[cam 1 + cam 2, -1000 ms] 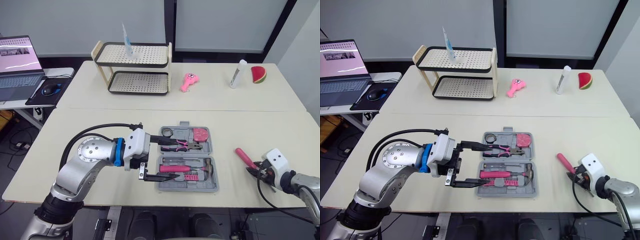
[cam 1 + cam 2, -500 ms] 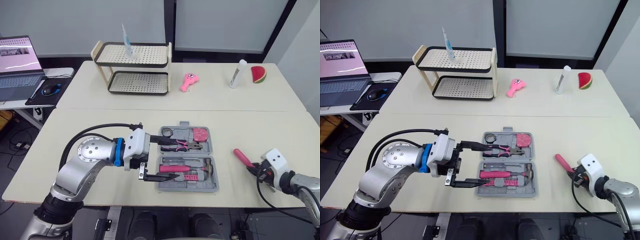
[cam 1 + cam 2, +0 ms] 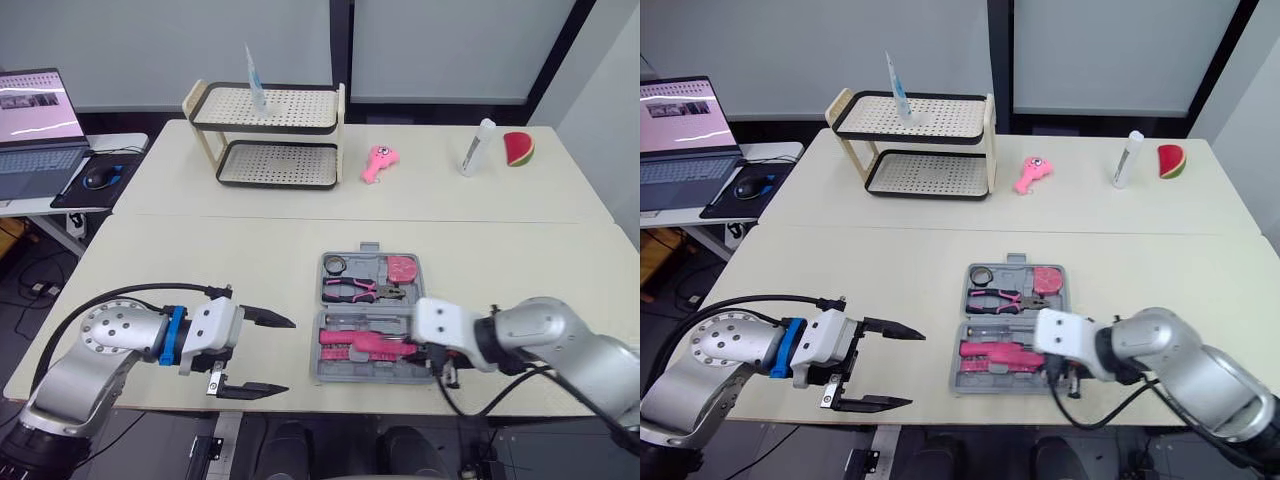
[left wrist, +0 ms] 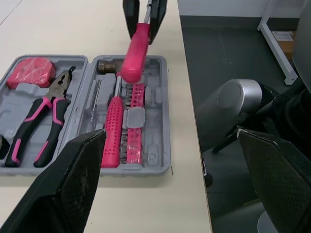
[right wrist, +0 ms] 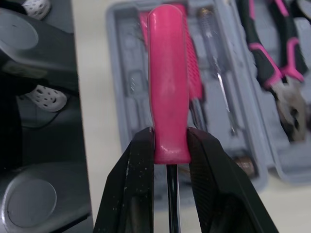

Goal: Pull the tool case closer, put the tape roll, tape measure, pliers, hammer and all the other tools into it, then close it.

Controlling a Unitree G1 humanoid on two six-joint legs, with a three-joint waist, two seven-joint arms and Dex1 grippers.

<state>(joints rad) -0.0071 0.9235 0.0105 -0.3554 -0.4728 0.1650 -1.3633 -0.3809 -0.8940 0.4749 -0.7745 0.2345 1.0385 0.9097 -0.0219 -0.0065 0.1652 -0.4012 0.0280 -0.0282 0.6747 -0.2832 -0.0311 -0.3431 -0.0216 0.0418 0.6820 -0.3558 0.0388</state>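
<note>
Pinching pink screwdriver (image 5: pixel 167 82) above tool case (image 3: pixel 325 370): right fingers (image 5: pixel 141 184), per wrist view; left fingers (image 3: pixel 262 318) spread.

The head's stereo pair looks forward and down over the table (image 3: pixel 200 260), seeing the open tool case (image 3: pixel 372 310) from above, partly hidden by the right gripper. The left wrist camera sits low beside the case, facing it between the left gripper's (image 3: pixel 290 355) spread fingers. The right wrist camera hangs close above, sighting along the right gripper (image 5: pixel 170 136) and its clamped pink handle (image 5: pixel 168 73). All views share the case.
</note>
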